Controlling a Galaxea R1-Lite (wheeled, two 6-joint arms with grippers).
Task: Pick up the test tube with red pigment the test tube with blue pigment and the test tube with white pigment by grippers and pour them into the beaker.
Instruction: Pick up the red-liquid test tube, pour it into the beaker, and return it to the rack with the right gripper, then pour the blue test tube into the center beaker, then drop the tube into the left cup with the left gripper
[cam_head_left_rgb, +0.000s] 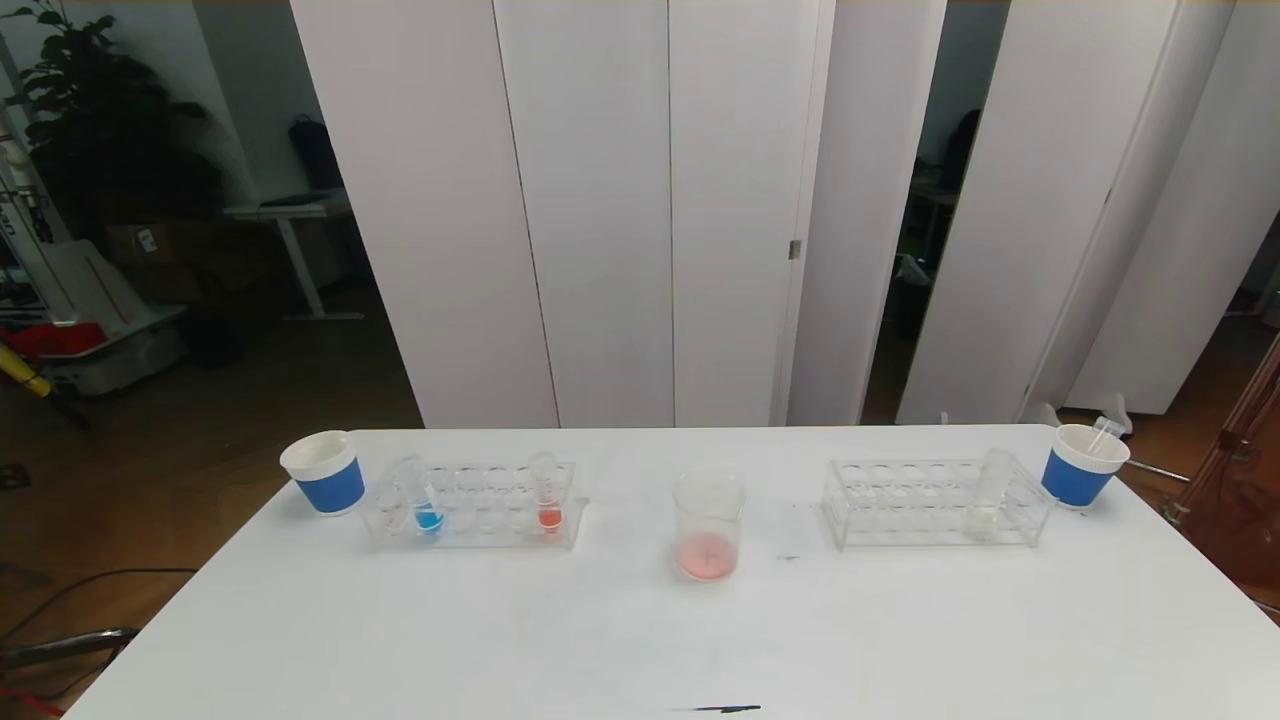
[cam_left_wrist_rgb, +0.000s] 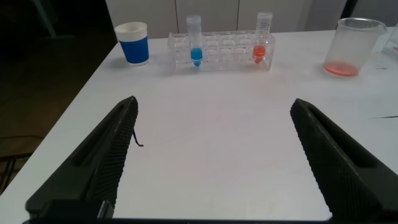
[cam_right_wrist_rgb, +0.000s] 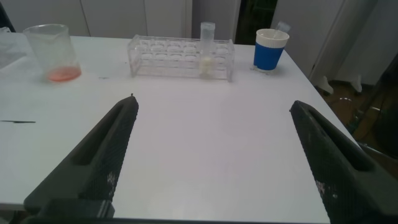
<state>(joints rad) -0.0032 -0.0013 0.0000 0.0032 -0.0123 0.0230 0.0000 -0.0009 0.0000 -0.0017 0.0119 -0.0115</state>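
Beaker (cam_head_left_rgb: 708, 525): table centre, upright, a thin red pool in its bottom; placed midway so either arm can pour into it.

Left rack (cam_head_left_rgb: 472, 503): at 9 o'clock of the beaker, well apart. Holds the test tube with blue pigment (cam_head_left_rgb: 424, 503) and a red-tipped tube (cam_head_left_rgb: 546, 496), both upright so nothing spills.

Right rack (cam_head_left_rgb: 937, 503): at 3 o'clock of the beaker. Holds the test tube with white pigment (cam_head_left_rgb: 986, 499), leaning slightly, at the end nearest the right blue cup (cam_head_left_rgb: 1081, 466).

Left blue cup (cam_head_left_rgb: 324, 472): at 9 o'clock of the left rack.

Left gripper (cam_left_wrist_rgb: 214, 165): jaws spread wide, empty, low over bare table, facing its rack.

Right gripper (cam_right_wrist_rgb: 214, 165): likewise wide, empty, facing the white tube's rack.

Judgement: red, blue and white remain.
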